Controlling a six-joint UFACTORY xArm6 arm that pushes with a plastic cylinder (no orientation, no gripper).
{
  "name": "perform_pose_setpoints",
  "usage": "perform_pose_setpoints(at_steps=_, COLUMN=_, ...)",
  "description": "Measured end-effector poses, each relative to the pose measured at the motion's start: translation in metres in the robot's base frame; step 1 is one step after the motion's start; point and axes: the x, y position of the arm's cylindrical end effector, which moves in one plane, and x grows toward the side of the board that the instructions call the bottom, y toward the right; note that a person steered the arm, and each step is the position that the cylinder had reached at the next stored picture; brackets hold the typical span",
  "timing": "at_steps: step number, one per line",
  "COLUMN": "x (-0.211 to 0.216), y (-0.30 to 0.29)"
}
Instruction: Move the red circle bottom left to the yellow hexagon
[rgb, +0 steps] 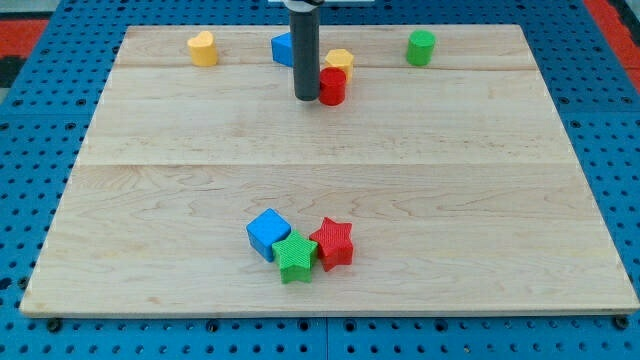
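Near the tabletop's (150, 150) top edge, my tip (306, 98) is pressed beside the red circle (332, 86), which is already touching the yellow hexagon (340, 60); only slight leftward nudging seems needed. No claw is fitted.

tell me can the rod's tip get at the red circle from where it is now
Probably yes: my tip already sits right against the red circle on its left side in the view, nothing between them. The yellow hexagon touches the circle just above.

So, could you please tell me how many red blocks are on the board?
2. The red circle sits near the view's top, just right of my tip and against the yellow hexagon. The red star is near the bottom, beside the green star. None seems hidden.
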Motion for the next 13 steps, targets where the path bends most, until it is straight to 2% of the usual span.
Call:
perform_pose_setpoints(at_steps=1, x=0.015, y=-0.005)
perform_pose_setpoints(at_steps=2, x=0.039, y=0.089)
perform_pose_setpoints(at_steps=3, x=0.005, y=0.087)
perform_pose_setpoints(at_steps=4, x=-0.007, y=0.049)
perform_pose_setpoints(at_steps=6, x=-0.019, y=0.035)
perform_pose_setpoints(at_steps=7, x=-0.001, y=0.010)
perform_pose_setpoints(at_steps=8, x=0.004, y=-0.033)
perform_pose_setpoints(at_steps=9, x=0.021, y=-0.109)
perform_pose_setpoints(at_steps=10, x=-0.011, y=-0.117)
perform_pose_setpoints(at_steps=11, x=-0.036, y=-0.097)
perform_pose_setpoints(at_steps=13, x=-0.047, y=-0.024)
